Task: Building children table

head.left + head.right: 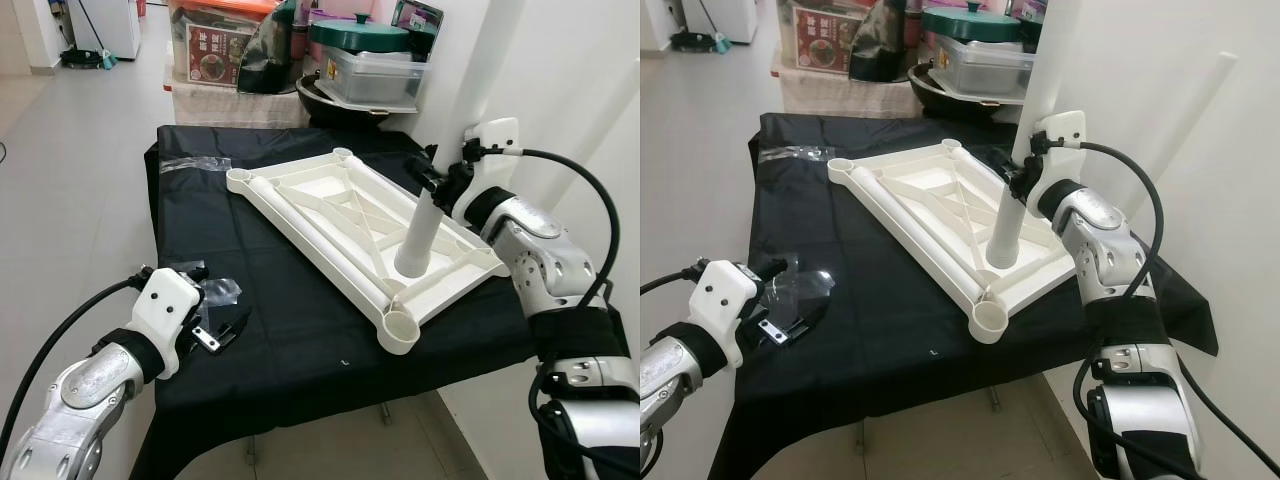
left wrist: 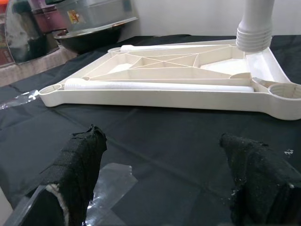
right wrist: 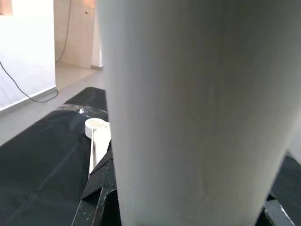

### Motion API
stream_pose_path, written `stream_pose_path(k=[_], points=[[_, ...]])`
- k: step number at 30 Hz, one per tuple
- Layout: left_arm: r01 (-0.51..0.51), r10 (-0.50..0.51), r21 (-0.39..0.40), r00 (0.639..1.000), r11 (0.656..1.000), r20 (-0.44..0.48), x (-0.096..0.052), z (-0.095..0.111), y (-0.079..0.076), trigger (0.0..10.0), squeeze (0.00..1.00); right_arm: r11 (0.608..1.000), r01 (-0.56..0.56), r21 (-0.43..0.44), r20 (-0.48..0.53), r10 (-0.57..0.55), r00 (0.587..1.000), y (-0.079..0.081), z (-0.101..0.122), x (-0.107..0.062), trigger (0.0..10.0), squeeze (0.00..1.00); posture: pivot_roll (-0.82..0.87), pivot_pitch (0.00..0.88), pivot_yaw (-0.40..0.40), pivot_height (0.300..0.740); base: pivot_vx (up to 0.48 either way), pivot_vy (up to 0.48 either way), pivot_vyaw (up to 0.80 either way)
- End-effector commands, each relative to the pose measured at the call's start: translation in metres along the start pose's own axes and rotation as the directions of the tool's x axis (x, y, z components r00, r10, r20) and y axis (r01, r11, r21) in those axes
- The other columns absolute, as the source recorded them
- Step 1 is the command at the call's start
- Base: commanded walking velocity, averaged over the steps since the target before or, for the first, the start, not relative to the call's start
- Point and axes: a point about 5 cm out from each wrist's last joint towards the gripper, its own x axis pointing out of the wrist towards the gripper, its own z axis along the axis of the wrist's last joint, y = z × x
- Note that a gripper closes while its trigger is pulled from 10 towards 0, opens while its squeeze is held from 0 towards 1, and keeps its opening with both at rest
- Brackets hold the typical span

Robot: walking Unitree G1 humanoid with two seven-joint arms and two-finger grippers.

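The white table top point(image 1: 330, 195) lies upside down on the black-covered table point(image 1: 290, 340). One white leg point(image 1: 420, 235) hangs upright above the right side of the top. My right gripper point(image 1: 432, 182) is shut on that leg partway along its length, and the leg point(image 3: 197, 113) is very close in the right wrist view. A second leg point(image 1: 310, 235) lies flat along the top's left edge. The near corner socket point(image 1: 400, 328) holds nothing. My left gripper point(image 1: 218, 335) is open low over the cloth at the front left, its fingers point(image 2: 80, 165) wide apart and facing the top point(image 2: 155, 96).
Crumpled clear plastic wrap point(image 1: 215, 290) lies by the left gripper, and more wrap point(image 1: 195, 163) at the far left corner. Pots and boxes point(image 1: 370, 60) crowd the space behind the table. A white tube point(image 1: 1195, 110) leans on the right wall.
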Motion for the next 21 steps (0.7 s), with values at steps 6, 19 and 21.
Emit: stream_pose_path(k=[6,19,21], points=[[0.010,-0.011,-0.022,1.000,1.000,-0.020,0.001,-0.006,-0.006,10.0,0.00,0.999,0.045,-0.003,-0.014,-0.045,0.999,-0.006,-0.010,-0.003,0.0,0.00,0.15,0.000,-0.163,0.740,0.000,0.000,0.00],[0.029,-0.030,-0.045,1.000,0.999,-0.010,0.002,-0.005,-0.011,10.0,0.00,0.846,0.233,0.479,-0.184,-0.163,0.969,-0.004,-0.028,0.010,0.0,0.00,0.15,0.000,-0.167,0.740,0.000,0.000,0.00],[0.033,-0.034,-0.046,0.999,0.998,-0.009,0.002,-0.005,-0.012,10.0,0.00,0.842,0.240,0.484,-0.183,-0.171,0.968,-0.003,-0.028,0.012,0.0,0.00,0.15,0.000,-0.169,0.740,0.000,0.000,0.00]])
